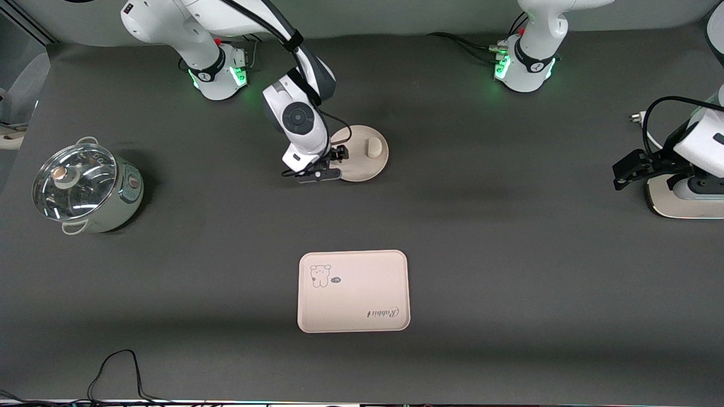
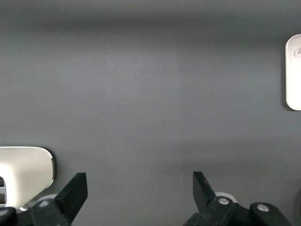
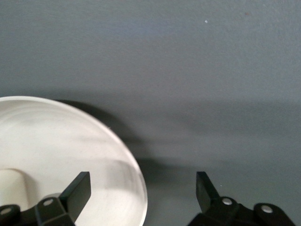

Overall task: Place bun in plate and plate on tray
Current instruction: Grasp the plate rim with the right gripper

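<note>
On the plate (image 1: 362, 154), near table centre toward the robots' bases, the bun (image 1: 374, 148) already lies: step one done. Right gripper (image 1: 331, 167) sits at the plate's 8 o'clock rim, jaws spread, one finger over the dish. Tray (image 1: 353, 291) at 6 o'clock from plate, bare; transfer remains. Left gripper (image 1: 625, 172) waits, open, at its table end.
</note>
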